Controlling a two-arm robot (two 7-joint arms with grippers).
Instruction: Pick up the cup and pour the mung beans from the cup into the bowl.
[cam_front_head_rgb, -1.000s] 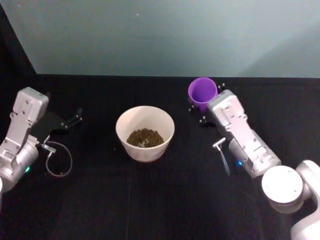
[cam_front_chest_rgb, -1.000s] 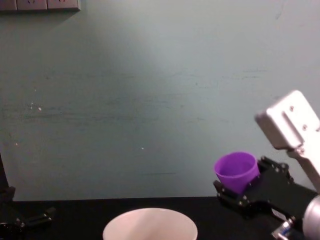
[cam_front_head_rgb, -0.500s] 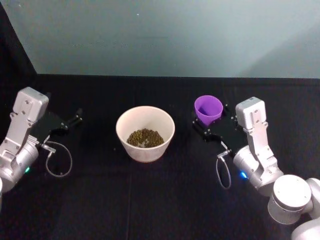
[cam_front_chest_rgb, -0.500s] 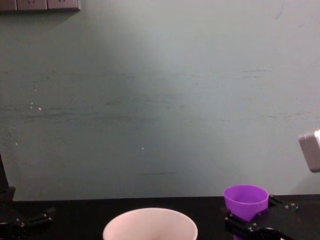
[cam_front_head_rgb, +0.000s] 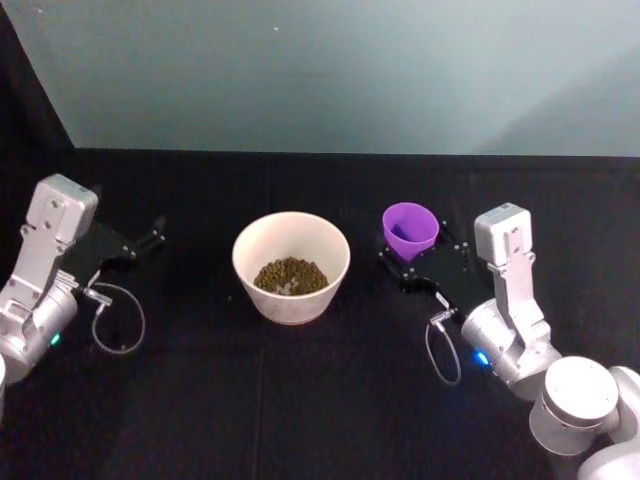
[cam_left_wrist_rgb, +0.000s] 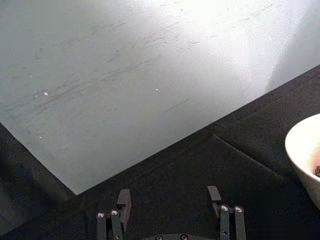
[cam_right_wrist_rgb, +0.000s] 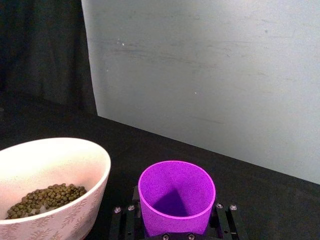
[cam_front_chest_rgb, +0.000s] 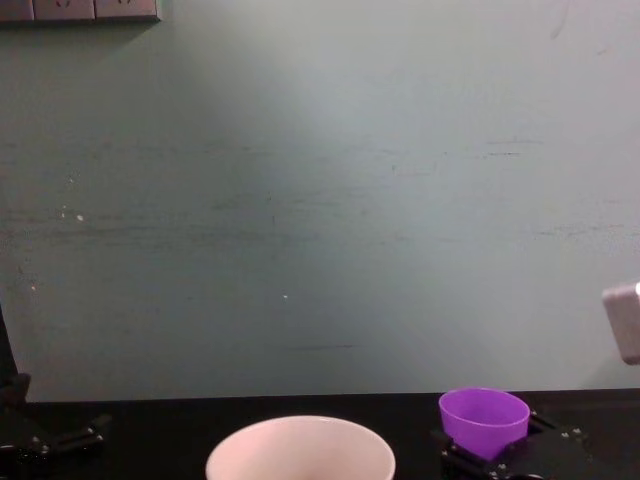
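The right gripper (cam_front_head_rgb: 408, 262) has come down and now clamps the cup (cam_front_head_rgb: 409, 230) upright just right of centre in the head view, low over the black table (cam_front_head_rgb: 300, 400). A second ago the cup sat higher and farther back, near the wall; half a second ago it was already lowered, and it has since slid slightly toward the bowl (cam_front_head_rgb: 290, 264).

In the right wrist view the cup (cam_right_wrist_rgb: 176, 195) looks empty, purple all the way down. The beans (cam_front_head_rgb: 289, 273) lie heaped in the bowl at the frame's centre. I take it the pour is done and the cup is being set down beside the bowl.

The left gripper (cam_front_head_rgb: 140, 242) is parked at the left edge, fingers (cam_left_wrist_rgb: 123, 199) spread apart, holding nothing.
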